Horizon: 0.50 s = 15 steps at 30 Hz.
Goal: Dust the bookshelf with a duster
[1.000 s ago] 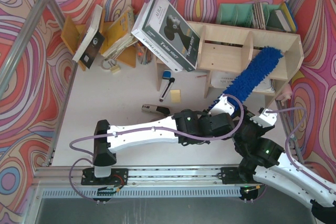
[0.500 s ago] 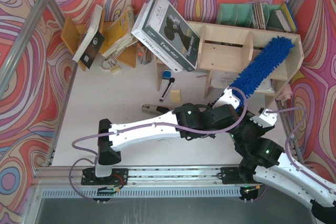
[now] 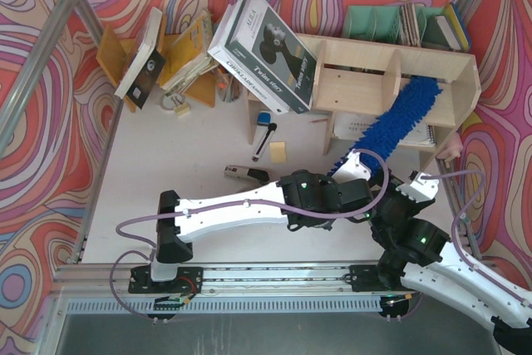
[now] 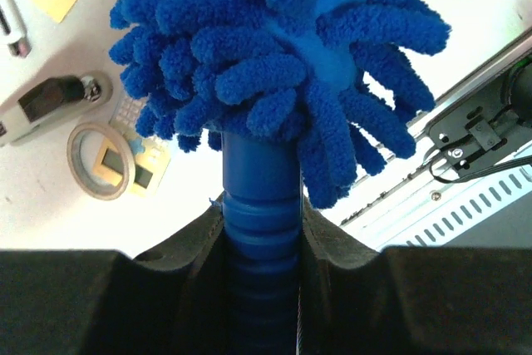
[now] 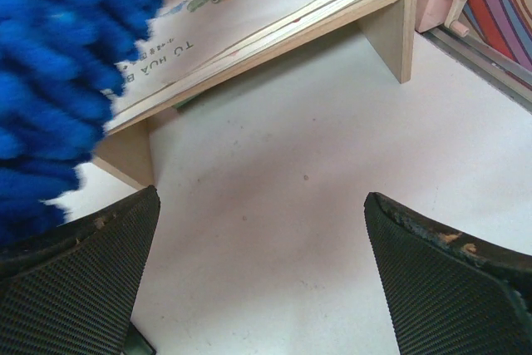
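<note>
Duster [image 3: 397,120] clamped in left gripper [image 4: 262,222] fingers, head across bookshelf [image 3: 349,85] at tabletop's [image 3: 191,155] far-right corner; right gripper [image 5: 259,205] fingers apart.

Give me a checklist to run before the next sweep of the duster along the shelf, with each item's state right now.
1. Grip: left gripper clamped on the duster handle, just below the fluffy head: ok.
2. Aim: duster head lies across the right-hand bay of the bookshelf: ok.
3. Contact: head actually touching the wood: cannot tell.
4. Other arm: right gripper open and empty, beside the duster head: ok.
5. Snag: spiral pad on the lower shelf next to the head, and its pages might catch: cannot tell.
6. Clearance: tilted books at the shelf's left end, apart from the duster: ok.
</note>
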Each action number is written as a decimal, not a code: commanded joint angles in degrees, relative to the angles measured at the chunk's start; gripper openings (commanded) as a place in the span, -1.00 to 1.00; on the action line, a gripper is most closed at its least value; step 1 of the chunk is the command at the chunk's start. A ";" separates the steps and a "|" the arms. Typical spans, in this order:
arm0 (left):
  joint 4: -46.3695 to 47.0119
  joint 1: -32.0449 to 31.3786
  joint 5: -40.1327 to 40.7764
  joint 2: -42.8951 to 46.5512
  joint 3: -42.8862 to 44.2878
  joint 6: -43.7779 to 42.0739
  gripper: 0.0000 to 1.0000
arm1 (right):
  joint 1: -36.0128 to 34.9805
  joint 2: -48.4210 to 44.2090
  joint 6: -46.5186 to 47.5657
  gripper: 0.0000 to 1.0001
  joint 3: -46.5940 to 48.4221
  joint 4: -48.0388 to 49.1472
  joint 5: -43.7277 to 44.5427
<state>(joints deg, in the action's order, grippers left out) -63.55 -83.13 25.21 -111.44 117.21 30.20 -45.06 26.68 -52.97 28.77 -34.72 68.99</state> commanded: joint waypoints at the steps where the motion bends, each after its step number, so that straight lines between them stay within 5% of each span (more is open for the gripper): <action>1: -6.71 -0.21 4.64 4.89 0.00 8.32 -1.00 | 0.19 -0.57 -1.08 0.97 0.54 -1.06 1.81; 15: -5.04 -1.26 -3.94 -8.53 17.59 -0.36 -1.00 | 0.15 -1.90 -1.26 0.97 0.49 -1.49 1.80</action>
<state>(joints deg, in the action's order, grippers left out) -68.49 -84.42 24.16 -115.31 129.60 33.82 -45.06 26.06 -52.99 28.77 -34.76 68.99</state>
